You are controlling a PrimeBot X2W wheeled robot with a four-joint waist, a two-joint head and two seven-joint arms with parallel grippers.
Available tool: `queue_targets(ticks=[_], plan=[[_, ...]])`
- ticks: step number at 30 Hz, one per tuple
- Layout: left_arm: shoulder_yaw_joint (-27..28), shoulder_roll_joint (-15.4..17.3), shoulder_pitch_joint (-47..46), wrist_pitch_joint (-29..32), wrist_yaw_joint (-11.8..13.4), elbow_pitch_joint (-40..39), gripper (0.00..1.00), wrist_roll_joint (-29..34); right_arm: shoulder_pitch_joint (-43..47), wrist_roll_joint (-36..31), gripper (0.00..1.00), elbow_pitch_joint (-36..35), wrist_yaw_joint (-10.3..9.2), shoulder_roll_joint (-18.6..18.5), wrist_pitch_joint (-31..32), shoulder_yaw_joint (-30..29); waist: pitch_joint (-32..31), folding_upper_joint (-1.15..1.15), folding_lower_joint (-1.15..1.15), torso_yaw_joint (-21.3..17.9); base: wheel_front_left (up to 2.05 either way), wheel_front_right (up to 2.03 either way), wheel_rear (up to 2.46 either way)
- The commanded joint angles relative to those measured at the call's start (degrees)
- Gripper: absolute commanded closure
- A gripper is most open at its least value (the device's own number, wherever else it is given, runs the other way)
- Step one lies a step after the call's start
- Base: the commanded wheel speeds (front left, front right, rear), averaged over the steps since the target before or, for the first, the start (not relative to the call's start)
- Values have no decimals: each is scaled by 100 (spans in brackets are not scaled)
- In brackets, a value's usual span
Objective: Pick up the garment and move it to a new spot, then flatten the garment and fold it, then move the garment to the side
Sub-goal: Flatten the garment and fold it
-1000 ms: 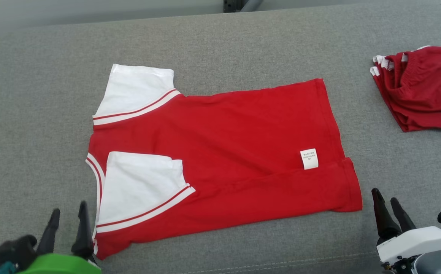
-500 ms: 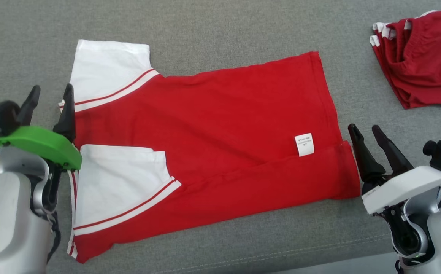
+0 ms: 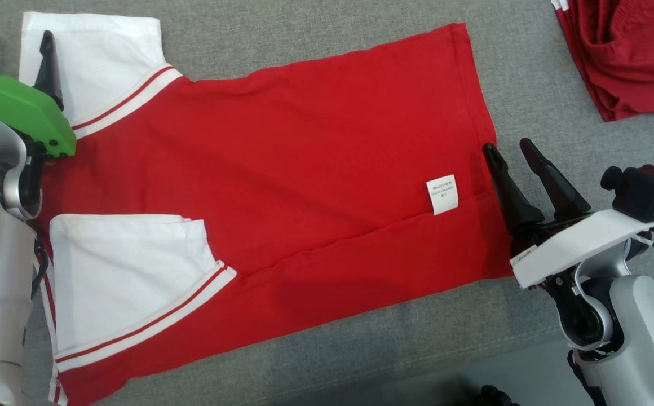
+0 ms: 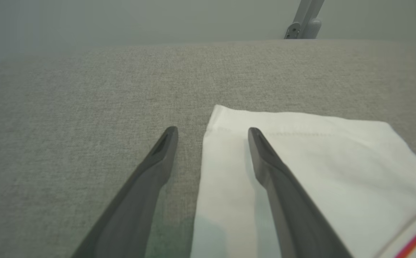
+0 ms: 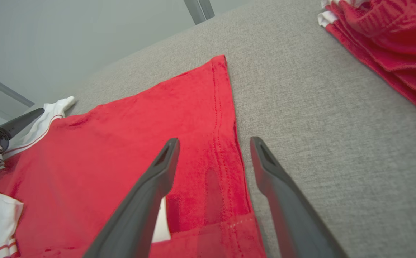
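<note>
A: How do the grippers stand?
B: Both are wide open and empty. The left gripper [image 4: 212,130] straddles the side edge of the far sleeve [image 4: 301,157], with one finger over white cloth and the other over the bare cushion [image 4: 86,107]. I cannot tell whether the tips touch down.
A: And the right?
B: The right gripper [image 5: 214,139] straddles the hem [image 5: 226,118] the same way, with one finger above red and the other above grey.
A: Where is the shirt?
B: The shirt [image 3: 316,141] lies flat on the cushion, sleeves towards the left arm and hem towards the right. A strip along its near edge is folded over the body, and the near sleeve [image 3: 124,270] lies on the red.
A: What do the views add to each other?
B: The head view gives the whole layout and a white label [image 3: 442,194] just inside the hem, near the right gripper. The right wrist view gives the hem stitching close up and, at its far left, a finger of the left gripper by the far sleeve. The left wrist view gives a metal post [image 4: 303,21] beyond the cushion's back edge.
A: Anything else around?
B: A pile [image 3: 626,51] of red clothes lies to the right, well apart from the shirt.
A: What is in the way?
B: In the head view, the left arm's green cover [image 3: 17,107] and pale forearm hide the shirt's edge between the sleeves. The right arm's white cover [image 3: 575,242] hides the near hem corner.
</note>
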Motion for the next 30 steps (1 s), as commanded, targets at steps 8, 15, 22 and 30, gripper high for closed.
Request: queue_targets(ticks=[8,15,22,30], plan=[[-203,49,-526,-18,-92,877,65,148,-248,125,0,166,-1,-110,-270,91,311,0,0,-241,0,0,0],[-344,-23,-600,-226,-176,1071,100,185,-556,21,0,258,-1,-302,-250,88,196,0,0,-99,0,0,0],[-541,-219,-650,-814,-293,871,100,219,-1478,-538,0,754,-1,-881,223,365,-23,0,0,251,0,0,0],[-807,-457,-433,-1168,-361,176,100,170,-2592,-650,0,1807,-2,-1237,961,812,-97,0,0,824,0,0,0]])
